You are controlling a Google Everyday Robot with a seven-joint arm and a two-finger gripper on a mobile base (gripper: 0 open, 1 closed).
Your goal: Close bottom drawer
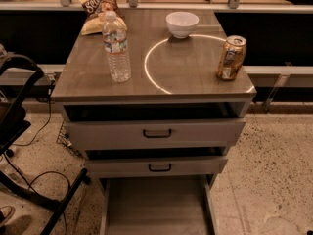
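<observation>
The bottom drawer (156, 204) is pulled far out towards me. Its plain grey tray and thin sides show at the bottom edge of the camera view, while its front and handle are cut off below. Above it are the middle drawer (159, 167) with a slim front and black handle, and the taller top drawer (156, 132). Both stand slightly out from the cabinet. My gripper does not show in this view.
On the cabinet top (186, 72) stand a water bottle (116, 45), a white bowl (182, 23), a drink can (232, 58) and a chip bag (98, 9). A black chair frame (19, 131) and cables lie on the floor to the left. Speckled floor (274, 170) lies to the right.
</observation>
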